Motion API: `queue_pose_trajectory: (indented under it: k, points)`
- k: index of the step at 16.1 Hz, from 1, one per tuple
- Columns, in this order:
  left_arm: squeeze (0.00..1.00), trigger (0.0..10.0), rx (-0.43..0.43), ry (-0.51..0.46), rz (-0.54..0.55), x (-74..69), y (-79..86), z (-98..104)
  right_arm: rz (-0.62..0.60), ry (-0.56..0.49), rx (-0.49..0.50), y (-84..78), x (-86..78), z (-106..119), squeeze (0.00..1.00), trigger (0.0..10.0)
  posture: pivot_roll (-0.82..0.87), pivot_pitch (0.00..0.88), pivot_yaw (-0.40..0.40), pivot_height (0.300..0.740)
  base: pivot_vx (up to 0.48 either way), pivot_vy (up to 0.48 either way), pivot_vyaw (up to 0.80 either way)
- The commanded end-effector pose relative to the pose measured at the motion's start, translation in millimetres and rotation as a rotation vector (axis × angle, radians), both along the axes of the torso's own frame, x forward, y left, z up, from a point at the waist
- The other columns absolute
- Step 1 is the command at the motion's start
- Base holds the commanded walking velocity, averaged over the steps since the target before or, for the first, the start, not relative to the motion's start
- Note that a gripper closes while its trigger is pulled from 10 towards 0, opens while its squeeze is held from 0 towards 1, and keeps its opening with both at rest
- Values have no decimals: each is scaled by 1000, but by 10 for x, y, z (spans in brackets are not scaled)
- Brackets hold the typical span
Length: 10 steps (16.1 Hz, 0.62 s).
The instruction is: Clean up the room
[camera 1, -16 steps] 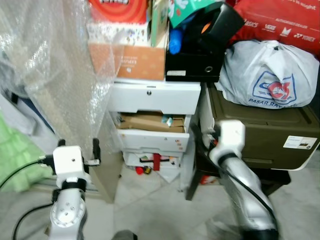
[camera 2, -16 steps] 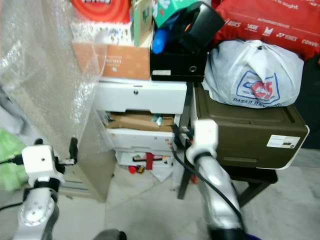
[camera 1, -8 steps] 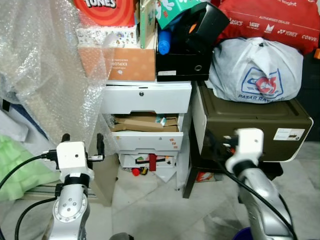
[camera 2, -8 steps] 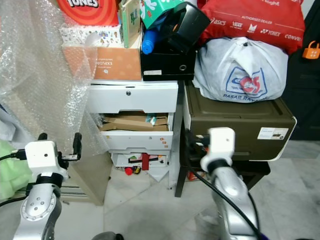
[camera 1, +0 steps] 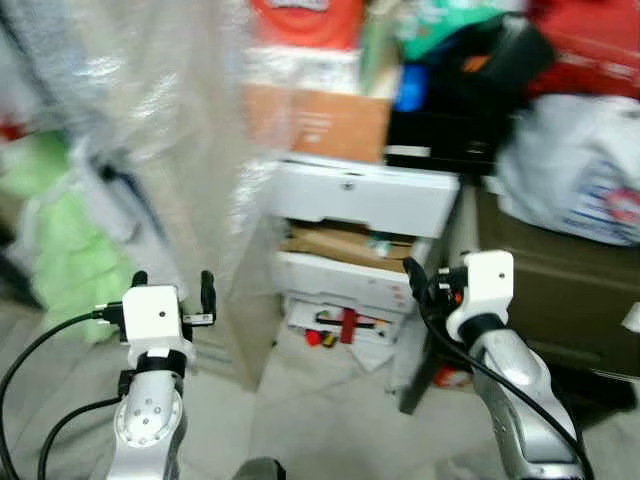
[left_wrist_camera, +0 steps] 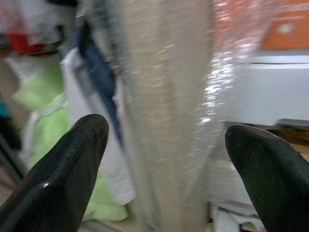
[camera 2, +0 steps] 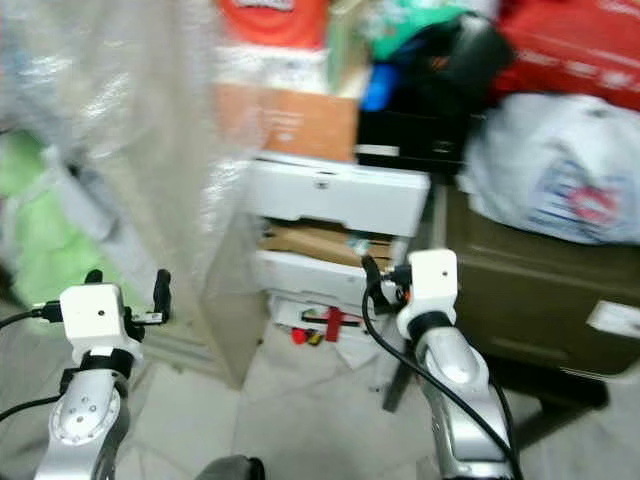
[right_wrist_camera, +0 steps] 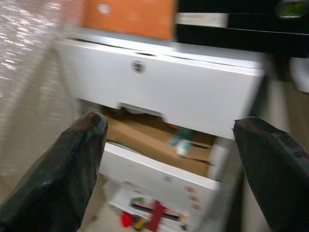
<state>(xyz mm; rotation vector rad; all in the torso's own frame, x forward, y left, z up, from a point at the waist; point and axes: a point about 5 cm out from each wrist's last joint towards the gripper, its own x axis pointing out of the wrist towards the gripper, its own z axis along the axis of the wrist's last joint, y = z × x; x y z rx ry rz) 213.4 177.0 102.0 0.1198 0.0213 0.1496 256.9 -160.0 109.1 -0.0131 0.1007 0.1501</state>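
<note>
Two silver metal arms, white box-shaped wrist housings, black cables looping along each arm, left hand and right hand with long, rounded black fingers

Bright room, heavy motion blur

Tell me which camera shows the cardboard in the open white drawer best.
The right wrist view: the cardboard lies close and central in the open drawer, between the open right pincer fingers. Both eye views show it small and blurred. The left wrist view faces bubble wrap instead.
</note>
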Motion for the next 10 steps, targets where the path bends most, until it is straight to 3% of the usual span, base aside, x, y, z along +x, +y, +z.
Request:
queue_pose_trajectory:
  k: [1,2,10]
  points:
    - [0,10000,-1,5,6,-6,16,11,2,2,0,18,19,-3,0,10000,-86,0,6,740,0,0,800]
    - [0,10000,-3,6,4,-6,14,12,3,0,4,23,27,4,0,10000,-86,0,5,740,0,0,800]
    - [0,10000,-29,-1,-29,13,-17,22,21,-8,0,46,67,8,0,10000,-87,0,-3,740,0,0,0]
